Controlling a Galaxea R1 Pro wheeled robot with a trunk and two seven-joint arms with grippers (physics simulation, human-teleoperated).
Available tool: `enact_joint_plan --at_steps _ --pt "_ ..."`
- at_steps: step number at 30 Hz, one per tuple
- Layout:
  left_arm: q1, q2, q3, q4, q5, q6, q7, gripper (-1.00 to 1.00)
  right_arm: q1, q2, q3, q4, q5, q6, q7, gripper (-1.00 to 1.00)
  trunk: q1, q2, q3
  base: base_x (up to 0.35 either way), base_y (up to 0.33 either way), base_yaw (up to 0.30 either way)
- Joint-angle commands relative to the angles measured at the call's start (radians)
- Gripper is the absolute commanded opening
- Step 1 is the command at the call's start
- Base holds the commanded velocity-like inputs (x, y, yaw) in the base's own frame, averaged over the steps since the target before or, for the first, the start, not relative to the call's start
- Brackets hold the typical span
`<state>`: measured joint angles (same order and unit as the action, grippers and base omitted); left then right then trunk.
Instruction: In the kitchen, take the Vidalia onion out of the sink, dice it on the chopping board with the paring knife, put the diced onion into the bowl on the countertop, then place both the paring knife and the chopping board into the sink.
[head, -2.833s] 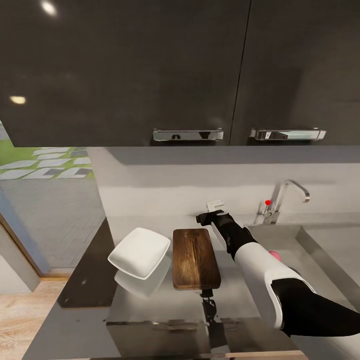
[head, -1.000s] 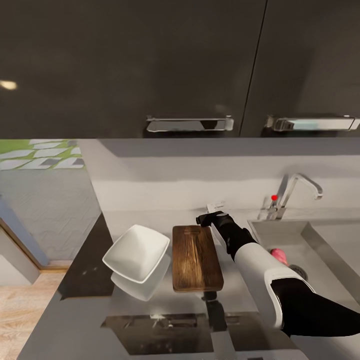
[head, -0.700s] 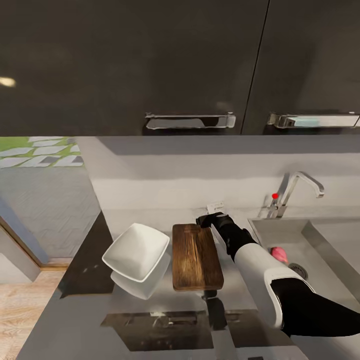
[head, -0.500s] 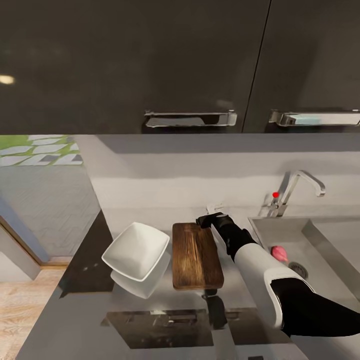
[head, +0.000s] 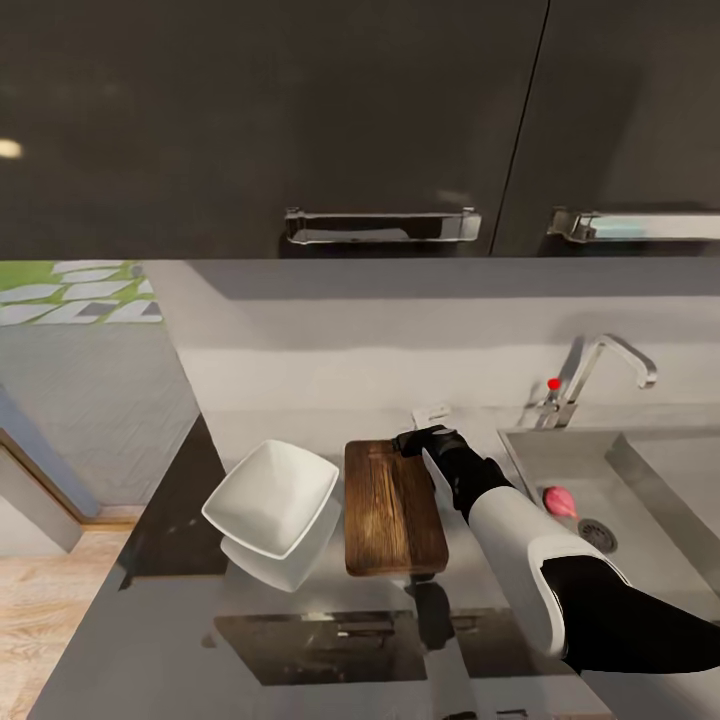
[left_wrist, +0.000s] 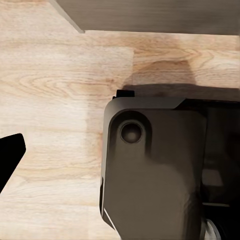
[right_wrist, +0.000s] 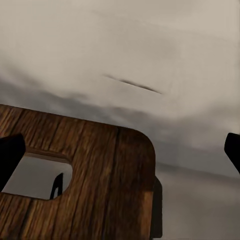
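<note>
Over board's (head: 392, 507) far corner, right gripper (head: 420, 440) hovers, fingers spread wide, holding nothing. View has moved closer since earlier; onion (head: 559, 500) in sink (head: 640, 475) near drain now plain. Left gripper: cannot tell. Onion pickup not begun.

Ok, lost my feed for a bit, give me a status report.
Right gripper open over the chopping board far corner. Vidalia onion in the sink. Bowl beside the board. Left gripper state unclear.

Wooden floor (left_wrist: 50, 100); dark housing (left_wrist: 150, 170), perhaps base.
</note>
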<state>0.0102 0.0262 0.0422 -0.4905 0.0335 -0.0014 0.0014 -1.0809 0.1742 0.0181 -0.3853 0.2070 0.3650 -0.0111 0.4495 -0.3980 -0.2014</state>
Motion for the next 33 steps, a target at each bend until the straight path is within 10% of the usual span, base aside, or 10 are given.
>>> enact_joint_plan --at_steps 1,33 --pt "0.001 0.000 0.001 -0.002 0.003 0.000 0.000 1.00 -0.001 0.000 0.002 -0.001 0.006 0.006 -0.001 1.00 0.001 -0.002 -0.003 0.000 0.000 0.000" --pt "0.001 0.000 0.002 0.006 0.004 0.000 0.000 1.00 -0.001 0.000 0.002 -0.001 0.006 0.006 -0.001 1.00 0.001 -0.002 -0.054 0.000 0.000 0.000"
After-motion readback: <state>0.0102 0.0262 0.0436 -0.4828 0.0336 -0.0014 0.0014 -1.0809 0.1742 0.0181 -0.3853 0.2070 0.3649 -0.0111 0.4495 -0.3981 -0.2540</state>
